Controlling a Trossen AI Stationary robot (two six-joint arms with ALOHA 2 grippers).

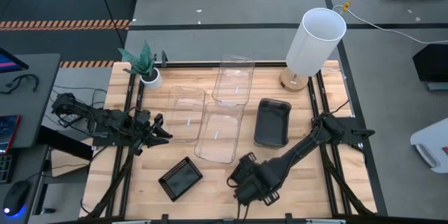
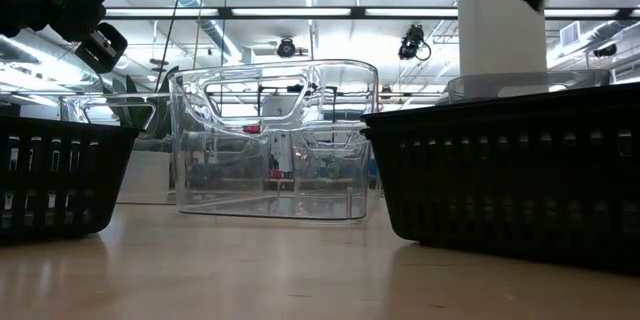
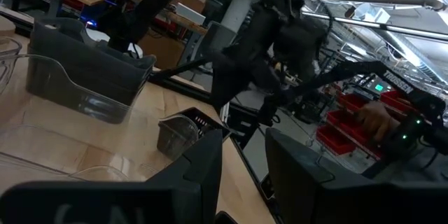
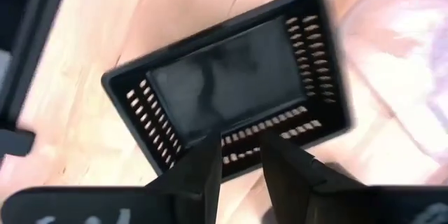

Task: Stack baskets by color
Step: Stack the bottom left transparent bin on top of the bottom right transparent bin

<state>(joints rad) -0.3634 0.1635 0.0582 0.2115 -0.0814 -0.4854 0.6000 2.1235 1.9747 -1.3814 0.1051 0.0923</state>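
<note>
Small black basket [image 1: 181, 178] at the near left of the bench [image 1: 315, 189], right gripper [image 1: 246, 190] just right of it with fingers narrowly parted and empty, left gripper [image 1: 158, 130] farther left beside three clear baskets [image 1: 220, 131], fingers narrowly apart, grey basket [image 1: 272, 122] right of them

From here the left gripper [image 3: 241, 164] has its two dark fingers a little apart, with nothing between them. Past them a smoky grey basket [image 3: 84, 70] sits on the wooden counter [image 3: 161, 105], clear baskets [image 3: 42, 140] just beside it, and the other dark arm [image 3: 259, 49] reaches across.
</note>
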